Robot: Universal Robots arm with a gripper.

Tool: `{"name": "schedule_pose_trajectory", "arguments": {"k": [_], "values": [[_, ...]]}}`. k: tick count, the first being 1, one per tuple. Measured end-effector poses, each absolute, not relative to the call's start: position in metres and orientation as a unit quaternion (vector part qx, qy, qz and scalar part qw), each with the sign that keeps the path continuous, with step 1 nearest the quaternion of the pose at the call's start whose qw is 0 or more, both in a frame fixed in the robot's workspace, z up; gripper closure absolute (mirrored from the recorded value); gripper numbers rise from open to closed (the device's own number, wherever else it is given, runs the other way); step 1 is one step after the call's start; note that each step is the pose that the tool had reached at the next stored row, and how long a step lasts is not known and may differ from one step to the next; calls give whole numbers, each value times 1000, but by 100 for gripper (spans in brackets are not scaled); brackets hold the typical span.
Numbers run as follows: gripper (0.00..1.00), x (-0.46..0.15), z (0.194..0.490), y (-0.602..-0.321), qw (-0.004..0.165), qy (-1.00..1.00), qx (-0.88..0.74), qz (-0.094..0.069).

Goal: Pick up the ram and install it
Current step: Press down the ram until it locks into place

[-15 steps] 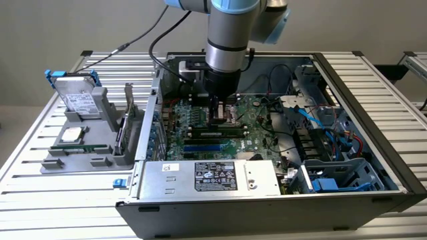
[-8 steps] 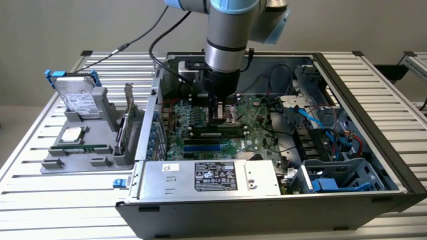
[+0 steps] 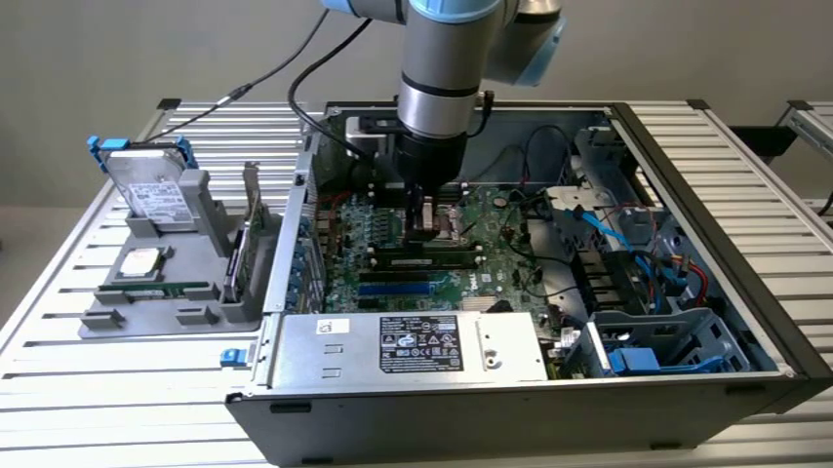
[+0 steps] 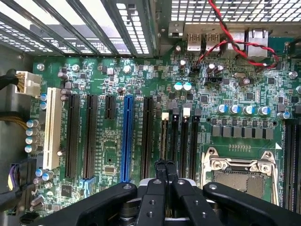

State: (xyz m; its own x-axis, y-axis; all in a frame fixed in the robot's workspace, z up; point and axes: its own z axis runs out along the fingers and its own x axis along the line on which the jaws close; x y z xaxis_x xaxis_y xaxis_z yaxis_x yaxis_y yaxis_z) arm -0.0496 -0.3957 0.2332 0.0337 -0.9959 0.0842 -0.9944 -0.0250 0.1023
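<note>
My gripper (image 3: 423, 237) hangs low inside the open PC case, over the memory slots beside the empty CPU socket (image 4: 237, 172). Its two black fingers (image 4: 160, 165) are shut, pressed together. The ram (image 3: 424, 259), a thin green stick, stands in a black slot right under the fingertips and runs crosswise beneath them. From the wrist view it shows edge-on as a narrow strip (image 4: 164, 141) leading away from the fingertips to a white latch (image 4: 165, 115). I cannot tell whether the tips touch its top edge.
Three empty black memory slots (image 4: 186, 141) lie beside it, then blue (image 4: 126, 139) and black expansion slots. The power supply (image 3: 416, 343) and drive cage (image 3: 651, 341) stand near the case front. A grey fixture (image 3: 163, 263) outside holds a hard drive (image 3: 150, 195), a chip and another green strip (image 3: 167, 290).
</note>
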Motion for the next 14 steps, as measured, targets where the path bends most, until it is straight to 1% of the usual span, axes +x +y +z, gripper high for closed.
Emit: {"name": "schedule_pose_trajectory", "arguments": {"k": [4,14], "values": [[90,-50,248,-396,66,-695,716,-5],[90,-45,253,-399,66,-695,716,-6]]}}
